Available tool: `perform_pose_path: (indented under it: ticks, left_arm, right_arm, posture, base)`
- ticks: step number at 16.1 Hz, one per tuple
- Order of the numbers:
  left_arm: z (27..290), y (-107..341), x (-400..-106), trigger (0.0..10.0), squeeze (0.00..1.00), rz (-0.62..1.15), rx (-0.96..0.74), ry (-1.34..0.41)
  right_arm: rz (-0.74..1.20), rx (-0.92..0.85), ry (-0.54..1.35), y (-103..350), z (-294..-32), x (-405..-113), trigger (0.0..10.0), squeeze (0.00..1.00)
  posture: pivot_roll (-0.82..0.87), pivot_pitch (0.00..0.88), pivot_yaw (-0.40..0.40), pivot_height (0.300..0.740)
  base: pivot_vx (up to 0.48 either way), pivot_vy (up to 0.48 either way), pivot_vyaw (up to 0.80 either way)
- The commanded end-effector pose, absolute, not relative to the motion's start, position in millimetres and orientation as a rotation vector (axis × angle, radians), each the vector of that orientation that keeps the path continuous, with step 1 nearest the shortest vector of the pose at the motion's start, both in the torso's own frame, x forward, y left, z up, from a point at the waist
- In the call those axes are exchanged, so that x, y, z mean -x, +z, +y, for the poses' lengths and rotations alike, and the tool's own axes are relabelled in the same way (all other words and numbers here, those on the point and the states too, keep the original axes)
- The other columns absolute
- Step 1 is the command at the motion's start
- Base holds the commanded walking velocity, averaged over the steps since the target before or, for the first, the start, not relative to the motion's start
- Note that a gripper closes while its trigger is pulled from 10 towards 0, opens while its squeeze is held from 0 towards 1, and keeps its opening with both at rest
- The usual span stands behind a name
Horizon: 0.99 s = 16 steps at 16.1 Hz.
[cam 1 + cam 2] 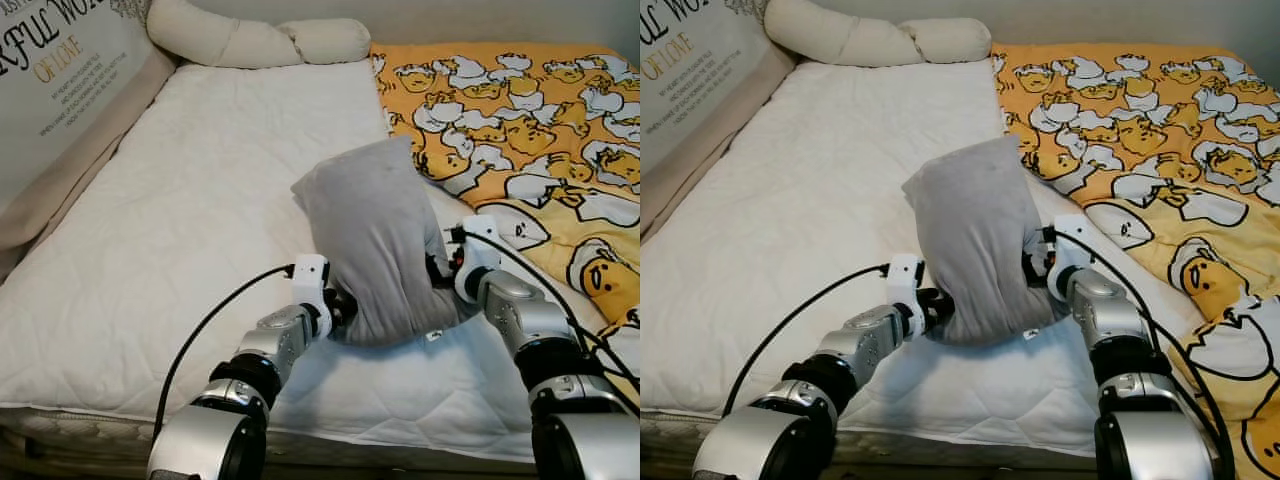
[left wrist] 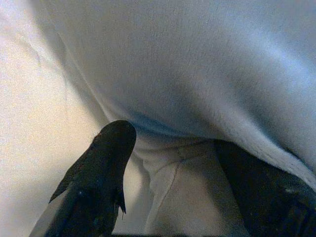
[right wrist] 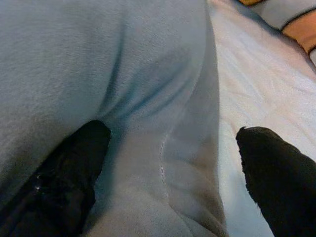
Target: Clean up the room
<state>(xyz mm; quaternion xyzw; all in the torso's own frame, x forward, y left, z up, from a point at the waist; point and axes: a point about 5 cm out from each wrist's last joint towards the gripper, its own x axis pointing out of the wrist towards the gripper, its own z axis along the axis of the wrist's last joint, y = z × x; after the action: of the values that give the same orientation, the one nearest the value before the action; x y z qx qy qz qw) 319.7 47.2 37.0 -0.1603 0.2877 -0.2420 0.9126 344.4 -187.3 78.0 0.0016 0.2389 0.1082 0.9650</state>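
A grey pillow [image 1: 375, 240] stands on end on the white mattress [image 1: 180, 220], near the bed's front edge. My left gripper [image 1: 340, 305] is at its lower left corner and my right gripper [image 1: 445, 265] at its lower right side, so the pillow is pressed between them. In the left wrist view the left gripper [image 2: 173, 148] has its fingers spread wide with a fold of the pillow [image 2: 197, 74] between them. Seen from the right wrist, the right gripper [image 3: 173, 133] is also spread wide: one finger [image 3: 74, 168] dents the pillow [image 3: 98, 59], the other stands off it over the mattress.
An orange blanket with a cartoon egg print [image 1: 530, 130] covers the right half of the bed, close to my right arm. A cream bolster [image 1: 260, 40] lies along the far end. A lettered cushion [image 1: 60, 70] leans along the left side. Open mattress stretches left of the pillow.
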Motion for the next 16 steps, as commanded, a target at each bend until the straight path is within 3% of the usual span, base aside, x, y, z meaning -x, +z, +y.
perform_pose_path:
  ticks: [1,4,6,9,12,14,16]
  left_arm:
    - [39,71,-339,10.0,0.00,0.441,0.356,-0.557]
    - [66,85,-349,10.0,0.00,0.365,0.321,-0.555]
    - [105,102,-340,10.0,0.00,0.294,0.209,-0.608]
    - [120,103,-303,10.0,0.00,0.325,0.084,-0.728]
    - [126,101,-271,10.0,0.00,0.389,0.079,-0.823]
    - [127,106,-259,10.0,0.00,0.394,0.086,-0.872]
    - [142,111,-262,10.0,0.00,0.356,0.054,-0.781]
  right_arm:
    - [0.506,-0.035,0.335,74,-160,-341,10.0,0.00]
    - [0.463,-0.067,0.356,86,-155,-342,10.0,0.00]
    - [0.438,-0.082,0.376,93,-155,-334,10.0,0.00]
    - [0.469,-0.062,0.423,88,-165,-312,10.0,0.00]
    - [0.494,-0.076,0.451,92,-185,-289,10.0,0.00]
    - [0.505,-0.073,0.457,97,-199,-279,10.0,0.00]
    - [0.523,-0.055,0.384,100,-221,-274,10.0,0.00]
  posture:
    - [-0.15,0.000,0.023,0.740]
    - [-0.14,0.000,0.033,0.740]
    - [-0.13,0.000,0.050,0.740]
    - [-0.12,0.000,0.056,0.740]
    - [-0.11,0.000,0.060,0.740]
    - [-0.10,0.000,0.048,0.740]
    - [-0.10,0.000,0.043,0.740]
  base:
    - [0.000,0.000,0.00]
    - [0.000,0.000,0.00]
    - [0.000,0.000,0.00]
    - [0.000,0.000,0.00]
    - [0.000,0.000,0.00]
    - [0.000,0.000,0.00]
    - [0.000,0.000,0.00]
